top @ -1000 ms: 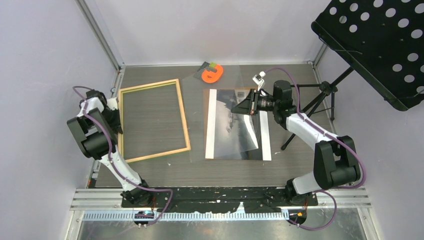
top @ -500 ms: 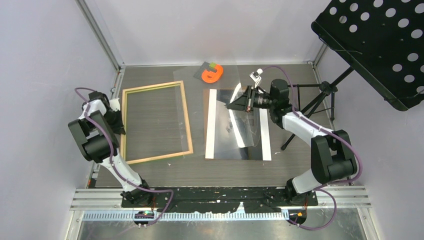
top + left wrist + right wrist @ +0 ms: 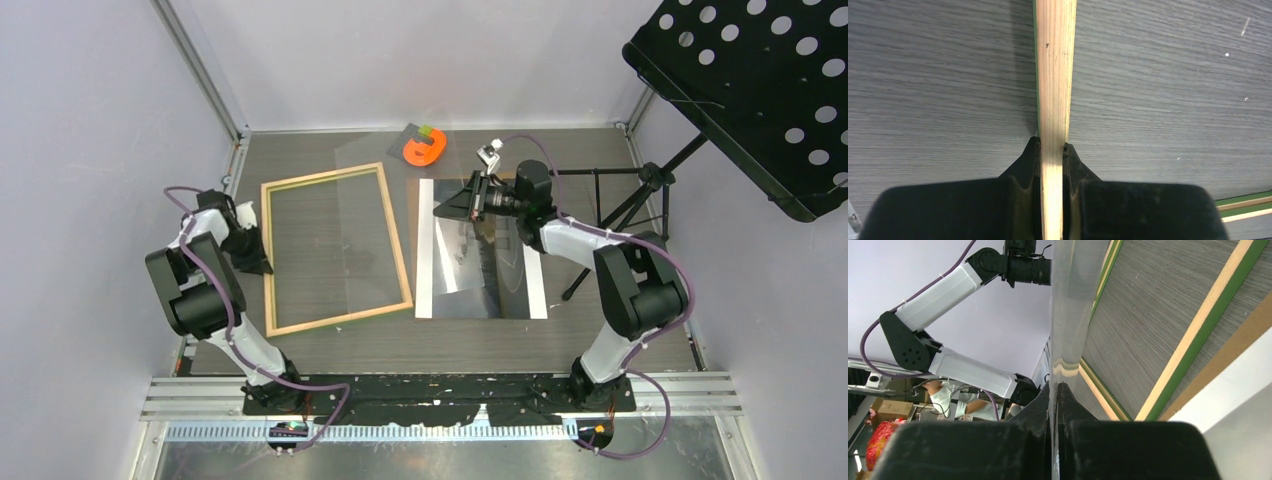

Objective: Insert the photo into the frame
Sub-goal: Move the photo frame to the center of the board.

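Note:
The frame point(image 3: 397, 236), pale wood face up with a green edge, lies left of centre on the table. My left gripper point(image 3: 261, 258) is shut on its left rail; in the left wrist view both jaws press the wooden rail point(image 3: 1054, 75) at the gripper point(image 3: 1052, 146). The photo point(image 3: 510, 292), dark with white side bands, lies flat right of the frame. My right gripper point(image 3: 440, 211) hovers above the photo's upper left, shut on a thin clear sheet point(image 3: 1068, 315) that slants up over the frame point(image 3: 1198, 325). That gripper point(image 3: 1054, 385) pinches the sheet's edge.
An orange ring-shaped object point(image 3: 424, 150) sits at the back of the table. A black perforated music stand point(image 3: 760, 80) on a tripod point(image 3: 640, 200) stands at the right. A brown board strip point(image 3: 1250, 322) shows beside the frame. Walls enclose the left and back.
My left gripper closed on the frame's left rail and shifted the frame to the right. My right gripper carried the clear sheet leftward, over the frame's right side.

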You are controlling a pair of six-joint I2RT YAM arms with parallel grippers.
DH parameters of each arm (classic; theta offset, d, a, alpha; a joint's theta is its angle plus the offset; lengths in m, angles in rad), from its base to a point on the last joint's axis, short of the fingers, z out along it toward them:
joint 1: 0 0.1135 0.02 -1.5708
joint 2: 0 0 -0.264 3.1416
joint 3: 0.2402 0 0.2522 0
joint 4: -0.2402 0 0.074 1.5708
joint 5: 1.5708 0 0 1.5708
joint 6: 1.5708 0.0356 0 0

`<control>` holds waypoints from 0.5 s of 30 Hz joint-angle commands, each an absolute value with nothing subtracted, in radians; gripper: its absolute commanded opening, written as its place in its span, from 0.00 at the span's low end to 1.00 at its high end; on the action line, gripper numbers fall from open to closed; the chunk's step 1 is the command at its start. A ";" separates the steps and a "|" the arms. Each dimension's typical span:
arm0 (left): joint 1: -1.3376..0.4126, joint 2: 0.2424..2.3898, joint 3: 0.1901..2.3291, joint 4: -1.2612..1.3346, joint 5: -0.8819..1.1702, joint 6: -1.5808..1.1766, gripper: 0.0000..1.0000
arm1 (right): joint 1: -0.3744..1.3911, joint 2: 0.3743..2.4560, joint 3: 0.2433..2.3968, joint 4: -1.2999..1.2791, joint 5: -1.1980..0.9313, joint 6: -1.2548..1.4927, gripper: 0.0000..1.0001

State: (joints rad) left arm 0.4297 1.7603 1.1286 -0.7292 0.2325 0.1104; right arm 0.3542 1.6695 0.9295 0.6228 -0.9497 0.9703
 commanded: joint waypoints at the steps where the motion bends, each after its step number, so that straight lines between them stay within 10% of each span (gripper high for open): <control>1: 0.384 1.681 1.091 -0.677 0.332 0.036 0.00 | 0.393 1.719 0.995 0.793 -0.919 1.046 0.06; 15: 0.290 1.655 1.039 -0.667 0.351 -0.033 0.00 | 0.447 1.942 1.106 0.926 -0.908 1.147 0.06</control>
